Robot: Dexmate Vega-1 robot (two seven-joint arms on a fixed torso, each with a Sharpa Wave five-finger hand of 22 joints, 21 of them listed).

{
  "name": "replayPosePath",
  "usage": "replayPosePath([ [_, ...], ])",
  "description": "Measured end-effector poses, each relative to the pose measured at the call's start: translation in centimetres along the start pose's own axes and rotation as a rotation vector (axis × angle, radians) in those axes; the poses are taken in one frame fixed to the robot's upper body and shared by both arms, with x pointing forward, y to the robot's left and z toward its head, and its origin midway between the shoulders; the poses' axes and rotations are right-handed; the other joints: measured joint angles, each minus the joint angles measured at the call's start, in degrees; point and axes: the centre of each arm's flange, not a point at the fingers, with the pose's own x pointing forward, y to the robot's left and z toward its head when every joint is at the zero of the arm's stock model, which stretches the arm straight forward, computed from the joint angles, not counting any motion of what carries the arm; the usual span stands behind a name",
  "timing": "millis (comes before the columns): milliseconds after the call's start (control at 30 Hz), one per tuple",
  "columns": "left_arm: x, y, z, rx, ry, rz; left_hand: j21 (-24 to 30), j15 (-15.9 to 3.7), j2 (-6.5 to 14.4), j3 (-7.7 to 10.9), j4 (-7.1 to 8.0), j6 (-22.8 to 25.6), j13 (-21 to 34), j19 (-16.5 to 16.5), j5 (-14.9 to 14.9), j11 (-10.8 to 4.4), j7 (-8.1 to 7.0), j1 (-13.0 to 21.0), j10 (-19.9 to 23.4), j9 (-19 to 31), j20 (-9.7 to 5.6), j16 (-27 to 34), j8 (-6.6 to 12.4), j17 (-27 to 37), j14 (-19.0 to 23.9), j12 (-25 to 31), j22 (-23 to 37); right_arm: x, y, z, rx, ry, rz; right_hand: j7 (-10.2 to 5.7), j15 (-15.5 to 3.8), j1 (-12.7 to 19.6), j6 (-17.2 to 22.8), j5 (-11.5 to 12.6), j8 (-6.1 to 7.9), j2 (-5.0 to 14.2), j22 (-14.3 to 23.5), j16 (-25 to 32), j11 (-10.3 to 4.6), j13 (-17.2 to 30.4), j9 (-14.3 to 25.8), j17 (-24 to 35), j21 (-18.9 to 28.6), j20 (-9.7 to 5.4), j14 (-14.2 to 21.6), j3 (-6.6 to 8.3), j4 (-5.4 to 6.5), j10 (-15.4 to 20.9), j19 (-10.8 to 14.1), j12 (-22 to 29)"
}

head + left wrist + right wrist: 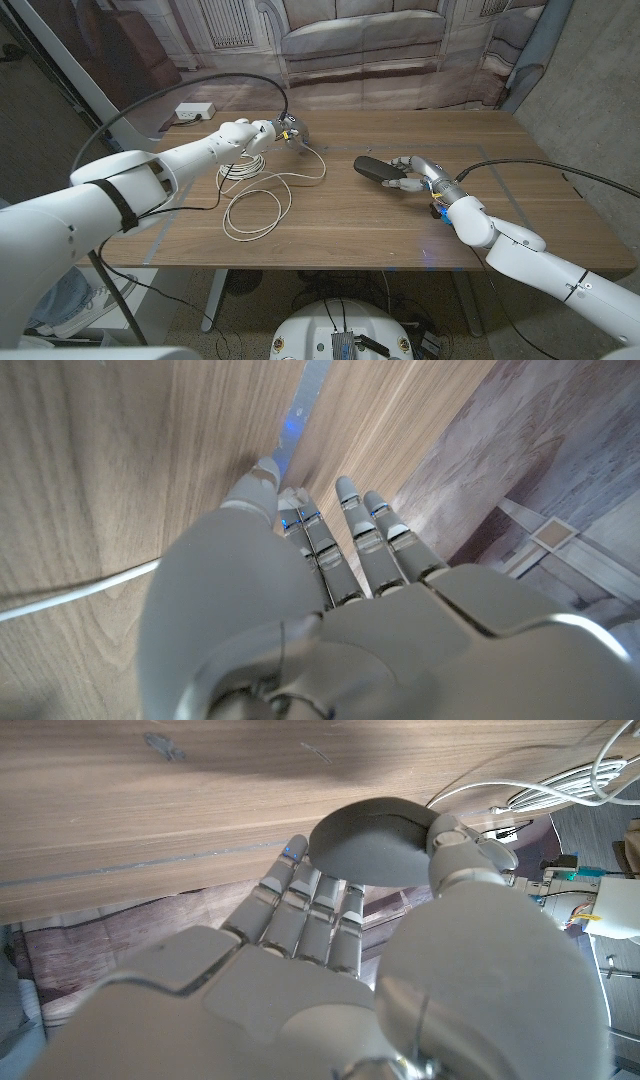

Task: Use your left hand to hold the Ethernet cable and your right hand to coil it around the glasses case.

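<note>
Wooden table (400, 215): right robot hand (412, 172) grips glasses case (376, 170); left robot hand (247, 135) grip unclear.

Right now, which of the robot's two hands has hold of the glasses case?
The right hand. Its fingers wrap the dark glasses case near the table's middle. The left hand is over at the white Ethernet cable coils instead.

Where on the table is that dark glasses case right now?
In the head view the glasses case lies right of the table's middle, gripped by the right robot hand, with the white Ethernet cable coiled apart to its left.
</note>
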Motion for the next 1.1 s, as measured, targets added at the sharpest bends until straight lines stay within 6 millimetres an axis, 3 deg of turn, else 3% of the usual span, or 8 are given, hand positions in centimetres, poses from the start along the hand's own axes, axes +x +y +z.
replayPosePath([
  [433,0.4,-0.13,0.53,-0.011,-0.008,0.024,0.0,-0.44,1.0,0.88,-0.25,2.6,0.0,1.4,0.0,-0.32,0.22,1.0,2.4,0.0,-0.16,0.0,0.43,-0.1,2.4,0.0,0.0,-0.15,0.0,0.05,-0.002,0.005,-0.003,0.0,0.0,-0.1,0.0,0.0,-0.01,0.08,0.0,0.0,-0.02,0.0,0.0,0.0,0.0,0.0,0.0,0.0,0.0,0.0,0.0,-0.3],
  [700,0.54,-0.24,0.78,-0.018,-0.011,0.03,0.4,-0.96,1.2,1.48,-0.04,3.4,-0.1,4.3,-0.2,-0.29,0.56,1.2,3.8,0.0,-0.2,0.0,0.43,-0.1,4.4,0.0,0.1,-0.16,-0.03,0.01,-0.003,0.007,-0.003,0.0,0.0,-0.1,0.0,0.0,-0.03,0.1,0.0,0.0,-0.07,0.1,0.0,0.0,0.0,0.0,0.0,0.0,0.0,0.1,0.0,-0.4],
  [1100,0.62,-0.25,0.86,-0.026,-0.004,0.045,1.3,-2.64,1.9,2.85,-0.01,8.9,-0.1,8.3,-0.2,-0.67,0.55,1.9,9.4,-0.2,-0.48,0.3,1.23,0.1,10.5,0.4,0.1,-0.04,-0.14,-0.16,-0.009,0.009,0.004,-0.01,0.0,-0.1,0.0,-0.2,-0.25,0.11,0.0,0.0,-0.08,0.0,0.0,-0.1,0.0,0.0,0.0,0.0,0.0,0.1,0.0,-0.4],
])
